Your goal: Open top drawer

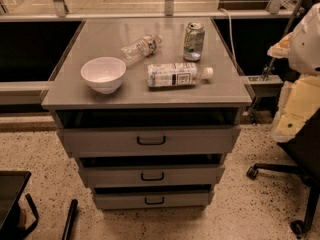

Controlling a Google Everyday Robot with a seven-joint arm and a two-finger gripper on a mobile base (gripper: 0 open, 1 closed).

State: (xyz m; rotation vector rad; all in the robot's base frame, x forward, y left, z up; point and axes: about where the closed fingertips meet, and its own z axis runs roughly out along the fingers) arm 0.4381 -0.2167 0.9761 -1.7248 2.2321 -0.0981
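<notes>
The top drawer (150, 150) sat at six o'clock under the tabletop, its handle (151, 140) facing out for a pull, while the gripper was in sight, on the white arm (306, 44) at three o'clock, fully open.

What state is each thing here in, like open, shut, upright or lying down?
top drawer: looks shut, not pulled out
middle drawer: looks shut
bottom drawer: looks shut
white bowl: upright, looks empty
clear bottle: lying on its side
labelled bottle: lying on its side, cap on
can: standing upright
claw: open
</notes>
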